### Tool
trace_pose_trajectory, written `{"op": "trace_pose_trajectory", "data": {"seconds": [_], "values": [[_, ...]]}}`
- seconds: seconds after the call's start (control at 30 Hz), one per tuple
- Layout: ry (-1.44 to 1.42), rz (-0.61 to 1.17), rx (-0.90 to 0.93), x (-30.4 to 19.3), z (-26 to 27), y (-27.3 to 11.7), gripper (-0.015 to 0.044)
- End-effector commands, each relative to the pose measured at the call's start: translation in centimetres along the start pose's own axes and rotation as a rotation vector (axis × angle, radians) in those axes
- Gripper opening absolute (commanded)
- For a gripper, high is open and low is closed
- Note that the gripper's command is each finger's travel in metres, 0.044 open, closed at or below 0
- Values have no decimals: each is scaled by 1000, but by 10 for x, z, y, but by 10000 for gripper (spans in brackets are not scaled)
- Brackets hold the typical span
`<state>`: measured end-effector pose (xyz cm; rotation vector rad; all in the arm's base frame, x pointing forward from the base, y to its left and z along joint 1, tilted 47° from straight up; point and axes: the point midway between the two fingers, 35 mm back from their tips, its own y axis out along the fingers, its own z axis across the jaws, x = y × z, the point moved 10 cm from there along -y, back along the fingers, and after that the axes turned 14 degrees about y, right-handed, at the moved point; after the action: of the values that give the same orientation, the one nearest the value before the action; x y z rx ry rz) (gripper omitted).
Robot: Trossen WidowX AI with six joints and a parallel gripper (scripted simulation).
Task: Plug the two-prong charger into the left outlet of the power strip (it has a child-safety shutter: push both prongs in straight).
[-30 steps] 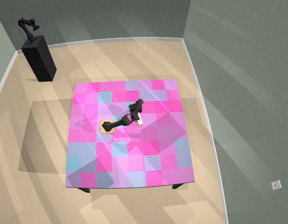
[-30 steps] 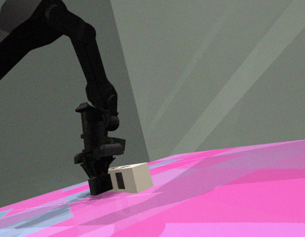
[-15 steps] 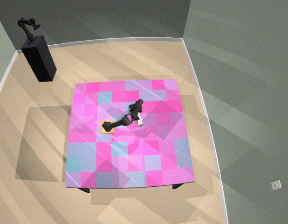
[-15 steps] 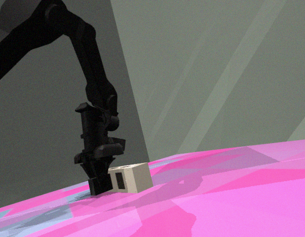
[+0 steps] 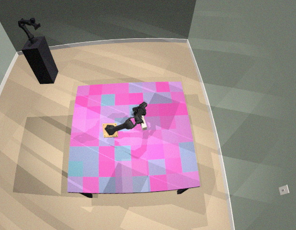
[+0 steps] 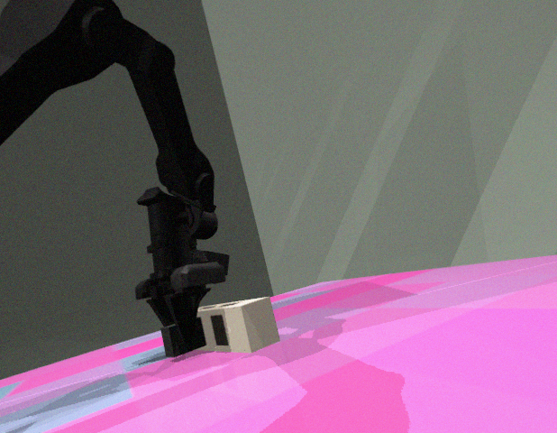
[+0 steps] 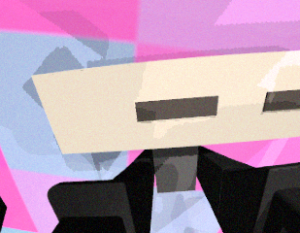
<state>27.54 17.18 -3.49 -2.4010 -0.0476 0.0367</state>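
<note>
The power strip [image 5: 143,126] [image 6: 260,326] [image 7: 96,109] is a cream block on the table. In the wrist view it runs across the picture with two dark rectangular recesses on its upper face; the right one is cut off by the picture edge. The exterior view shows another dark rectangle on its side face. My gripper [image 5: 139,121] [image 6: 183,342] [image 7: 169,147] points down beside the strip, low at the table. It is shut on the dark grey charger [image 7: 175,179], whose far end meets the strip's near edge in the wrist view. The prongs are hidden, so I cannot tell whether they are in an outlet.
The arm's base stands on a tan mounting plate [image 5: 105,134] on the patchwork table [image 5: 123,170]. A black pedestal [image 5: 40,65] with another dark arm [image 5: 25,28] stands on the floor at the back left. A small white wall plate [image 5: 286,191] is at the right.
</note>
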Motion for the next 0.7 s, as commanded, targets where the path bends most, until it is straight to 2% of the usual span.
{"op": "trace_pose_trajectory", "data": {"seconds": [0.0, 0.67], "values": [[17, -20, 7, 4, 0, -1, 0], [18, -20, 7, 4, 0, -4, 0]]}}
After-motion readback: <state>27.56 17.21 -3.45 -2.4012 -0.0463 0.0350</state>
